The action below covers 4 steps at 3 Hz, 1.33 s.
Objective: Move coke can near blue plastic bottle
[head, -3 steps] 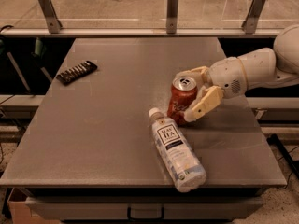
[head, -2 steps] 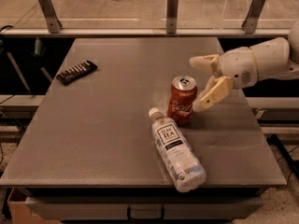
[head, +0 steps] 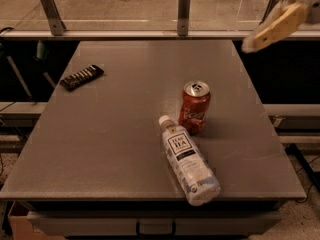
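Observation:
The coke can (head: 195, 107) stands upright on the grey table (head: 115, 134), right of centre, red with a silver top. The blue plastic bottle (head: 188, 159) lies on its side just in front of the can, with its white cap a little way from the can's base and its bottom toward the table's front edge. My gripper (head: 260, 18) is high at the top right, above and beyond the table's right edge and well away from the can. It is open and empty, with one tan finger (head: 274, 26) showing.
A flat black bar-shaped packet (head: 81, 77) lies at the table's left rear. A rail with metal posts (head: 183, 6) runs behind the table. Dark gaps drop off along the left and right sides.
My gripper drew back from the coke can and pulled up and away to the right. The can stays upright beside the bottle's cap. The bottle has not moved.

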Each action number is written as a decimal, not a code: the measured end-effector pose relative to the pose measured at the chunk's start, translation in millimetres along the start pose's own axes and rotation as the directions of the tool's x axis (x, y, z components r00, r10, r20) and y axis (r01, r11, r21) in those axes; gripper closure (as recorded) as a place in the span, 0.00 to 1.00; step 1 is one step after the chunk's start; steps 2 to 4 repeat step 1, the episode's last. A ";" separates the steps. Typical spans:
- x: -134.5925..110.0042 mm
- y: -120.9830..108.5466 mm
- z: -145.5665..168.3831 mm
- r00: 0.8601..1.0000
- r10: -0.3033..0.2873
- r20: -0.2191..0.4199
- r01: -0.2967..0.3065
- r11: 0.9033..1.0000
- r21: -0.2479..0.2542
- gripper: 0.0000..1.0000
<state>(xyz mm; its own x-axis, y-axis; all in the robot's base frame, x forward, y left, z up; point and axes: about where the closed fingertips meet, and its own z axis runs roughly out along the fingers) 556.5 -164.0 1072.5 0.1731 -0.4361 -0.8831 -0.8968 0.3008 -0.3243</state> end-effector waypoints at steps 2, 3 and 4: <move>-65.8 -18.8 -53.3 0.988 -0.150 0.040 0.142 0.976 0.168 0.00; -65.8 -18.8 -53.3 0.988 -0.150 0.040 0.142 0.976 0.168 0.00; -65.8 -18.8 -53.3 0.988 -0.150 0.040 0.142 0.976 0.168 0.00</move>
